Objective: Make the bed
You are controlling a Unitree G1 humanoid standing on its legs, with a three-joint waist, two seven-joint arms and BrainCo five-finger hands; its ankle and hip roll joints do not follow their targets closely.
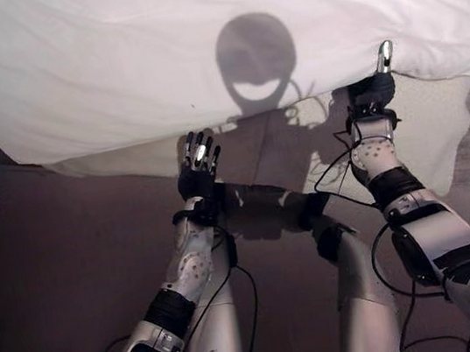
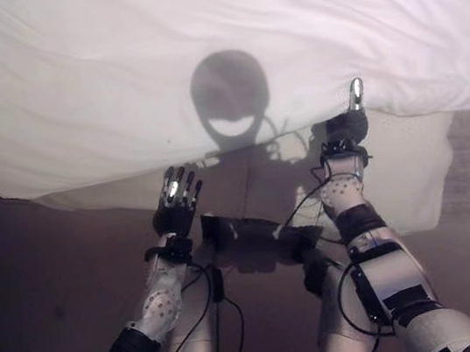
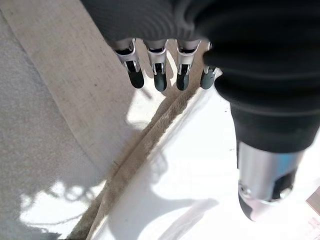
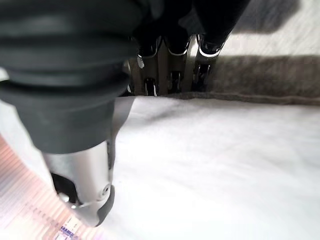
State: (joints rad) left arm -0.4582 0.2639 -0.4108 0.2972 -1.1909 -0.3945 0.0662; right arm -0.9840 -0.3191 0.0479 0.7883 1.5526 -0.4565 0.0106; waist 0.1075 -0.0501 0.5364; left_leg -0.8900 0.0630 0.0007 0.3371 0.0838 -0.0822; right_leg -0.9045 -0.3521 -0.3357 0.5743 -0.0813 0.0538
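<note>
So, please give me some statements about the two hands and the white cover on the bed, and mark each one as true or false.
1. The white duvet hangs over the edge of the mattress. True.
2. The left hand is closed on the duvet. False: its fingers are straight and hold nothing, in front of the mattress side below the duvet edge.
3. The right hand is at the duvet's lower edge, with its thumb on top of the white cloth. True.
4. The fingers of the right hand lie flat on top of the duvet. False: in the right wrist view they go under its edge.
5. Both hands are on the floor. False: both are raised at the bed's side.
</note>
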